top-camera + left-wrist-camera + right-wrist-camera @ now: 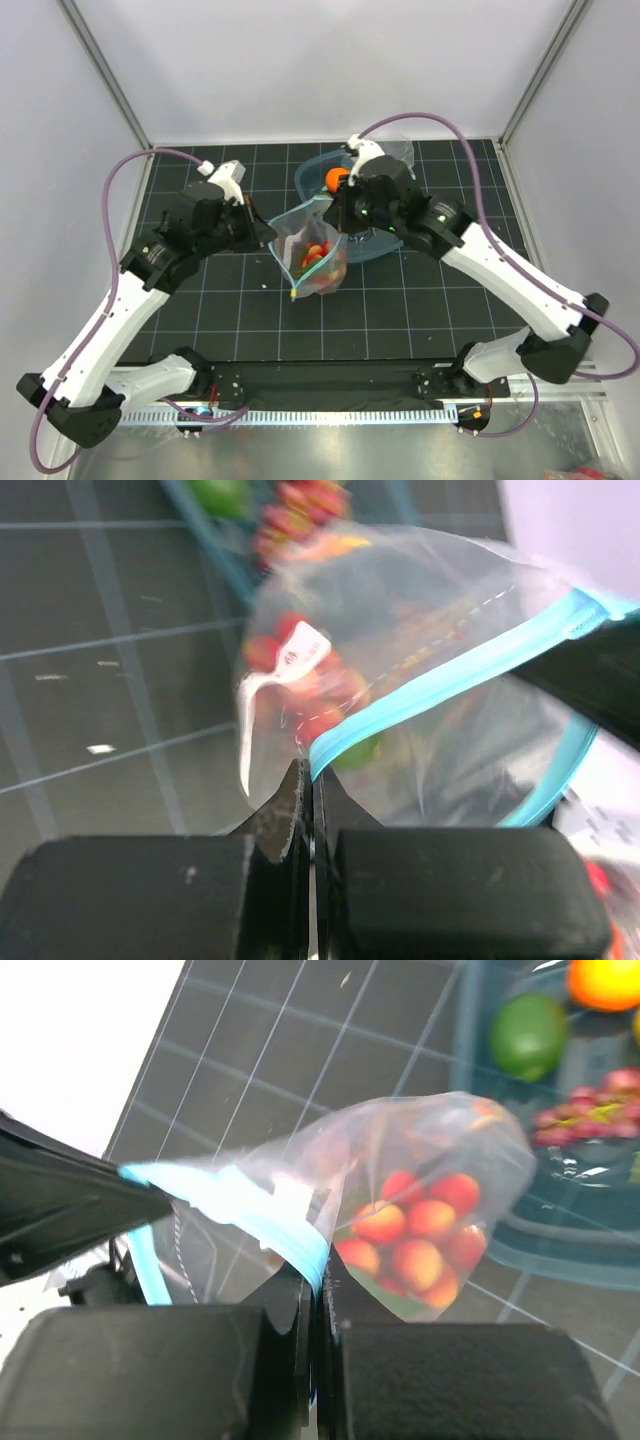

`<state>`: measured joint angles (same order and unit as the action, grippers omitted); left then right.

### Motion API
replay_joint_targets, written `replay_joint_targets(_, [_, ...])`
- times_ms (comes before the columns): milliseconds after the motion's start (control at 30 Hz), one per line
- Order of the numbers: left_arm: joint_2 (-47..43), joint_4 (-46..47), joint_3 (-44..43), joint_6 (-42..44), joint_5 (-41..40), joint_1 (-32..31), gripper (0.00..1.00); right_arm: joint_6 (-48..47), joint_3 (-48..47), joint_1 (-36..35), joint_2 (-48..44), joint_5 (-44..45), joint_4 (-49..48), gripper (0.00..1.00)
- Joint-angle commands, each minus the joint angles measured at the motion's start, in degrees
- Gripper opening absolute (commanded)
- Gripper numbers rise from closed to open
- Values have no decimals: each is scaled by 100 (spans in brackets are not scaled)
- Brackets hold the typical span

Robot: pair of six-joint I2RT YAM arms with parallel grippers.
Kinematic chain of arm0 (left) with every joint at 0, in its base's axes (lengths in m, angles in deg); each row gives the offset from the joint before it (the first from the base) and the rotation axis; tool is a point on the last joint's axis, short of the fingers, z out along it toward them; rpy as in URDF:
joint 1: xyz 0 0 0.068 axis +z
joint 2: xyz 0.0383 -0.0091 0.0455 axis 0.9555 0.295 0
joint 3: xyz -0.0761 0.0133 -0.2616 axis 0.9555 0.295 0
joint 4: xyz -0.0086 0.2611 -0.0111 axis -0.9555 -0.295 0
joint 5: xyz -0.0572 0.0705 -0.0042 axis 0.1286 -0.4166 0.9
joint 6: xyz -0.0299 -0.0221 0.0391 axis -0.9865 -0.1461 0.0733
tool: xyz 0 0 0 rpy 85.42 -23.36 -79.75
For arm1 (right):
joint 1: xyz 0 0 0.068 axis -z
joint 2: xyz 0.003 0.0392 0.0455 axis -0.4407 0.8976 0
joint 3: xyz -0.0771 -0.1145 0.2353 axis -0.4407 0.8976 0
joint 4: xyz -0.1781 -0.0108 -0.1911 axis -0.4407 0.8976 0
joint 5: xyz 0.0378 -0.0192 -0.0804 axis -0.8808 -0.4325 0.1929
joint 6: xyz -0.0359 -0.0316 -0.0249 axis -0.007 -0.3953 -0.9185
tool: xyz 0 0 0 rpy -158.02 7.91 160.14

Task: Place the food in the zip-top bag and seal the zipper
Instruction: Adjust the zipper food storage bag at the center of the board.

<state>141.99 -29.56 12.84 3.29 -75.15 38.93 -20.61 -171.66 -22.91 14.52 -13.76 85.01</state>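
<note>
The zip-top bag (pixel 312 252) hangs between both grippers with its mouth up, above the mat. Several round red-orange fruits (pixel 425 1232) lie in its bottom; they also show through the plastic in the left wrist view (pixel 300 685), beside the white label (pixel 300 648). My left gripper (pixel 268 233) is shut on the teal zipper (pixel 450 675) at one end (pixel 312 768). My right gripper (pixel 338 218) is shut on the zipper (pixel 250 1205) at the other side (pixel 320 1272). The orange (pixel 605 980), lime (pixel 527 1035) and grape bunch (pixel 590 1115) lie in the teal tub (pixel 560 1230). The lemon is barely visible.
The teal tub (pixel 365 245) stands right behind the bag, under my right arm, with the orange (pixel 337 178) in it. A smaller clear bag (pixel 400 150) lies at the back. White walls close in the black grid mat (pixel 230 300) on three sides.
</note>
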Motion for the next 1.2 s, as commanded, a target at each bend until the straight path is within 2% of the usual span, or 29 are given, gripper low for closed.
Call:
replay_joint_targets(0, [-286,-444,-325,207,-1286,244,0,-128,-288,-279,759,-813,-427,1])
replay_joint_targets(167, [-436,-550,-431,321,-1967,315,1,-277,-464,-306,1217,-815,-638,1])
replay_joint_targets(400, [135,-190,-264,480,-1519,315,1,-365,-841,449,1788,-1499,-744,1])
replay_joint_targets(500, [478,-31,-343,585,-1519,315,1,-515,-1105,695,2175,-1737,-682,10])
replay_joint_targets(533, [557,-5,-387,620,-1545,315,0,-524,-1158,818,2271,-1790,-656,19])
replay_joint_targets(600, [855,4,-571,743,-1667,315,0,-533,-1325,959,2562,-2053,-656,24])
replay_joint_targets(700, [1346,-66,-948,770,-1957,324,0,-401,-1369,1170,2720,-2466,-963,43])
replay_joint_targets(733, [1488,-84,-1054,796,-1984,332,0,-410,-1378,1197,2721,-2485,-1042,57])
replay_joint_targets(833, [1981,-215,-1441,884,-2142,368,0,-524,-1177,1249,2528,-2388,-1261,71])
replay_joint_targets(967, [2359,-207,-1609,796,-2134,411,0,-586,-948,1460,2203,-2291,-1543,79])
replay_joint_targets(1167, [1877,672,-741,735,-2151,587,0,-524,-904,1899,1860,-2011,-1640,90])
